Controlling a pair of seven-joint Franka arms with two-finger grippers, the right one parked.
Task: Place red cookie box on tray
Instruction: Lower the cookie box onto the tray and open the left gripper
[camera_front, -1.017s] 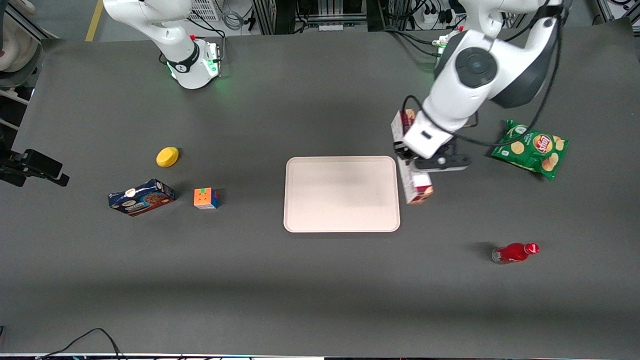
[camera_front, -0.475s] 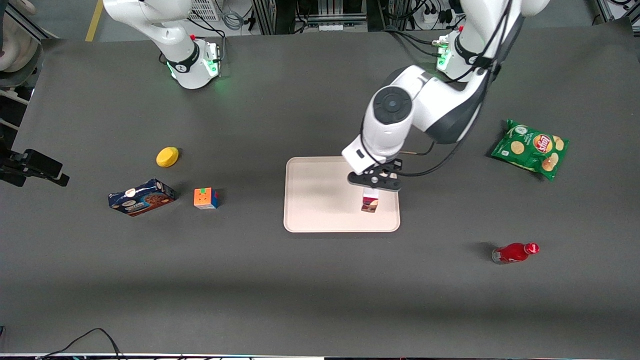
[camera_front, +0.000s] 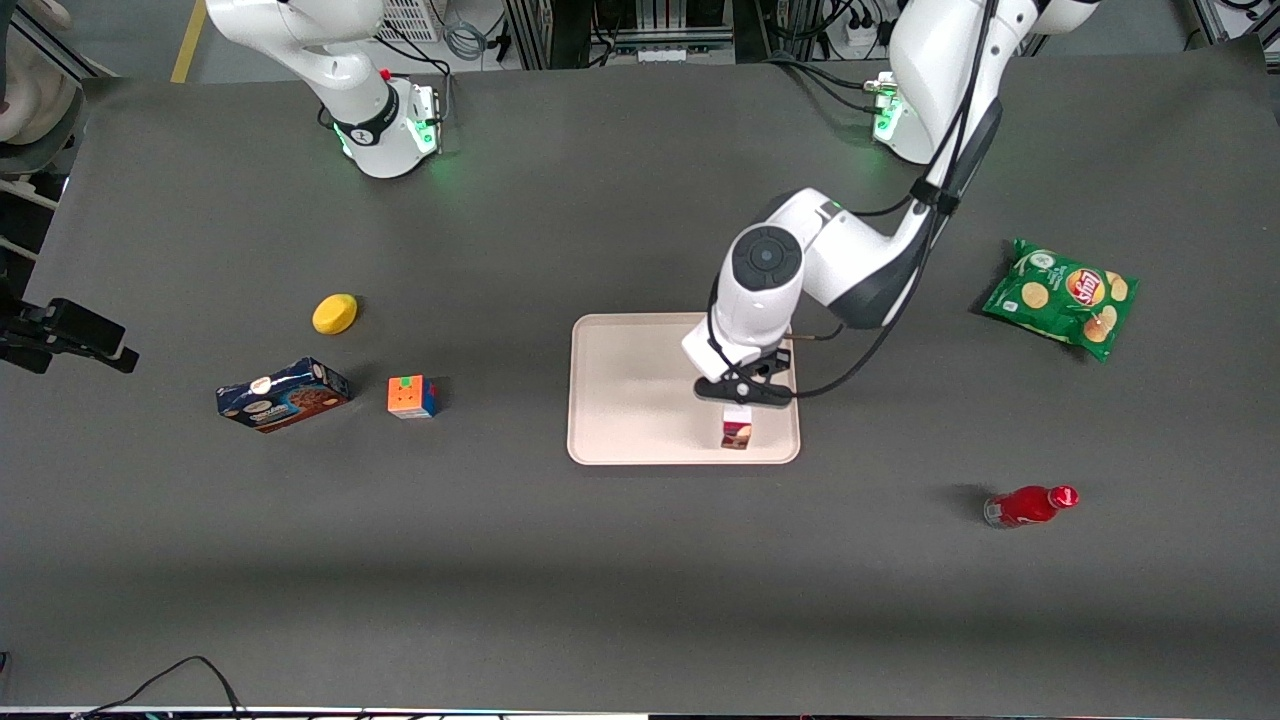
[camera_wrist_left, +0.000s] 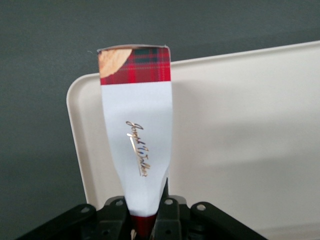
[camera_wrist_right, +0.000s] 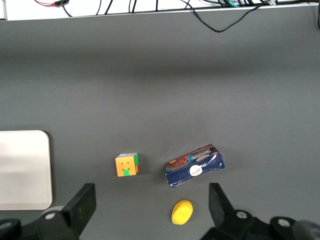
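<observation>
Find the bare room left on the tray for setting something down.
Most of the tray is bare, from its rim facing the Rubik's cube across to the gripper. The gripper, shut on the red cookie box, crowds the tray's end toward the red bottle.

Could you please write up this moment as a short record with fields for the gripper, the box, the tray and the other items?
gripper: left arm's gripper above the tray, fingers shut on the red cookie box
red cookie box: held around its middle, hanging over the tray; contact with the tray cannot be told
tray: mid-table, nothing else on it
other items: chips bag and red bottle toward the working arm's end; blue cookie box, puzzle cube, yellow object toward the parked arm's end
</observation>
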